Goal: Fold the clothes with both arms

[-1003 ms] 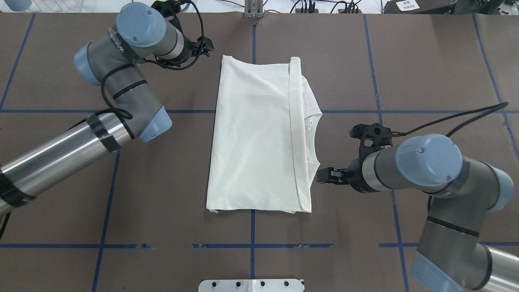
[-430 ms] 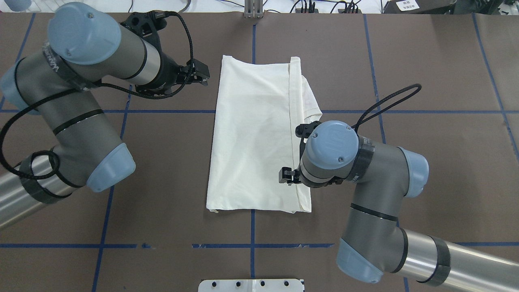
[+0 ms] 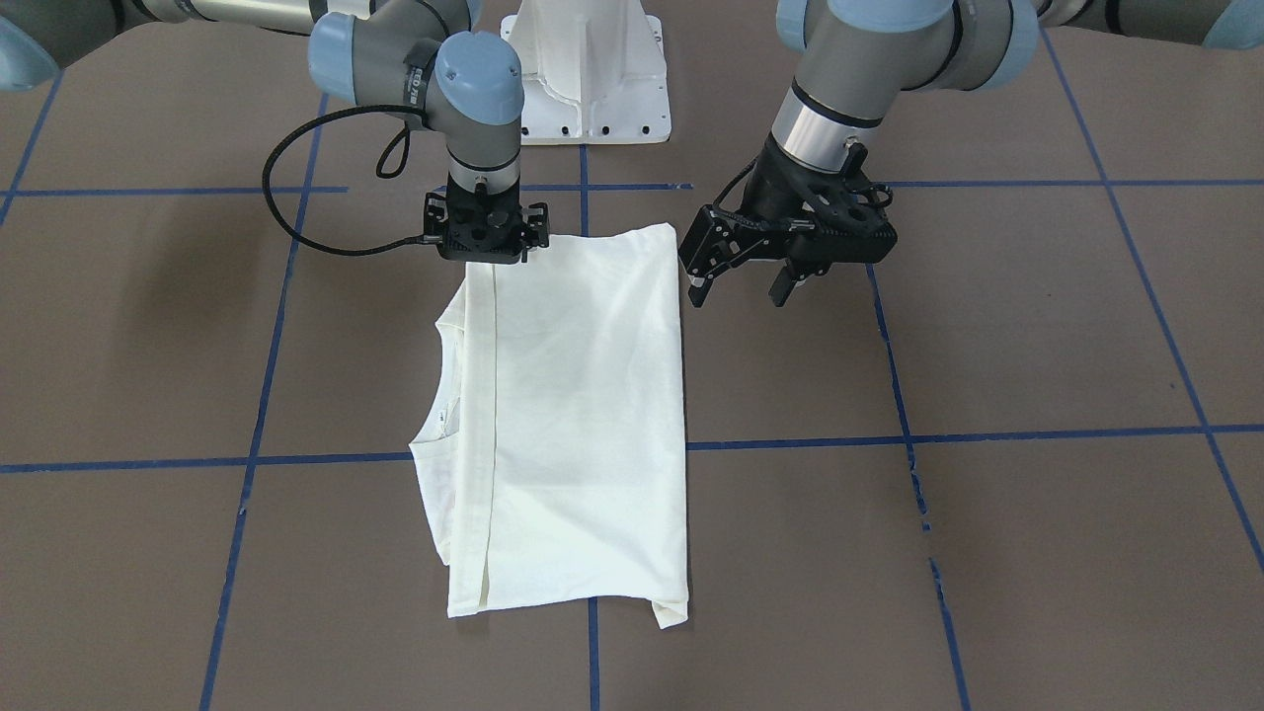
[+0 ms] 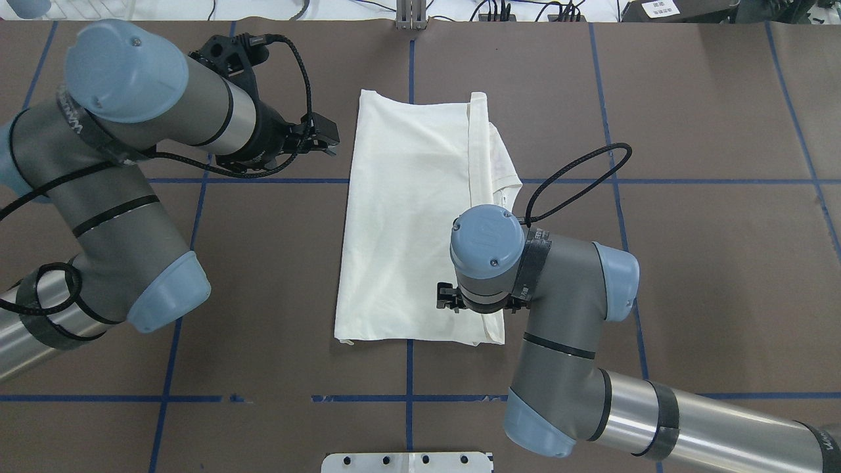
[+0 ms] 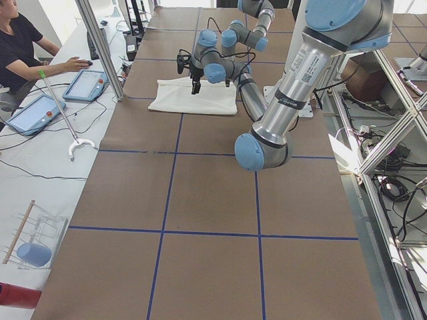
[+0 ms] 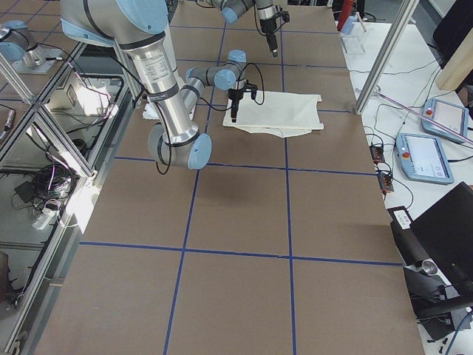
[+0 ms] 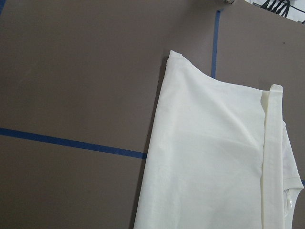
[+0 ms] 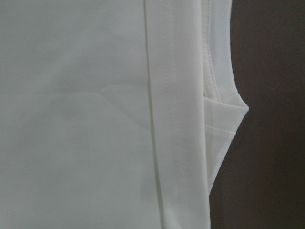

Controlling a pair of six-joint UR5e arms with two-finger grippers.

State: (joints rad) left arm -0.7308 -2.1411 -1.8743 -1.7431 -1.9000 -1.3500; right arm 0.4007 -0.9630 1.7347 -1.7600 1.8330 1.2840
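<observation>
As the right arm [image 4: 565,276] swung in from the side, the right gripper [image 3: 484,259] came to point straight down over the near right corner of the T-shirt [image 4: 407,223], jaws hidden under its own body so their spread could not be told. The left gripper [image 3: 739,291] hung raised off the left edge, jaws wide, and no fresh grasp looked close. The T-shirt lay flat in the middle of the bench [image 4: 690,131], a long cream rectangle of soft, faintly creased knit.
</observation>
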